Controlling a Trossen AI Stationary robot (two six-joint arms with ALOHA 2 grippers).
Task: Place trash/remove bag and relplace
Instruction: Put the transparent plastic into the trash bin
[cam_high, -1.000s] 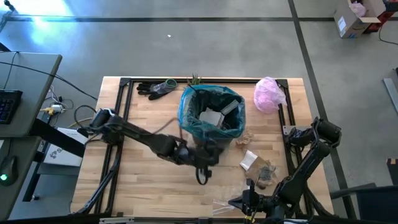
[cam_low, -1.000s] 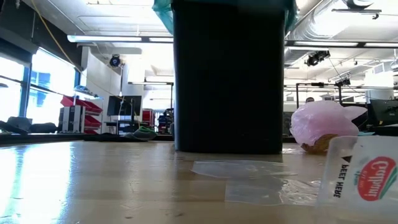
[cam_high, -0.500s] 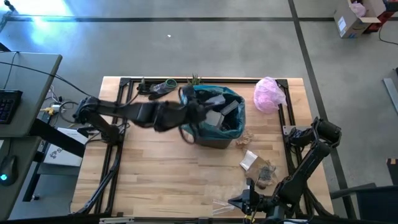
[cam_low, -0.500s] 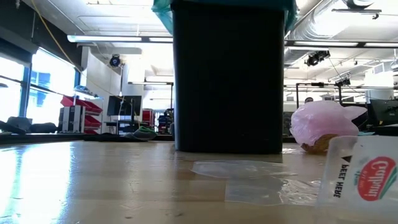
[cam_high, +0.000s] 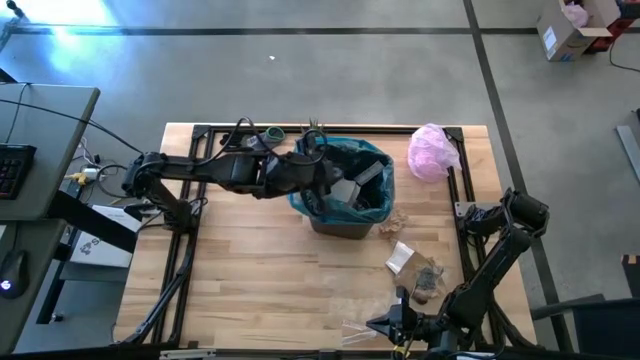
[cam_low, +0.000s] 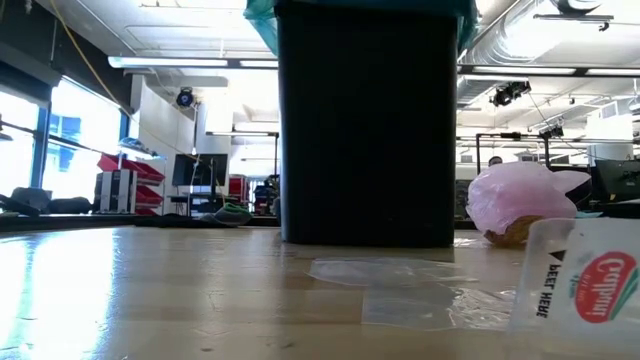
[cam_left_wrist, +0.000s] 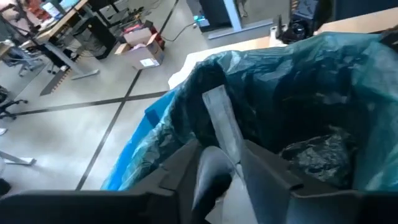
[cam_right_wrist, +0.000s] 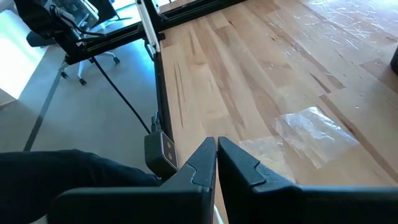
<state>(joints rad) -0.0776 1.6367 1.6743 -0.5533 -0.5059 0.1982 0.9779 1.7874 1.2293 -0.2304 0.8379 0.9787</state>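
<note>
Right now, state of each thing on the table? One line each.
left gripper: over the bin's left rim, a silvery wrapper between its fingers, partly open
right gripper: parked at the table's near edge, shut, empty
bag: lining the bin, mouth open, trash inside
pink bag: crumpled, far right on the table
clear wrapper: flat on the table
gloves: lying at the far edge
</note>
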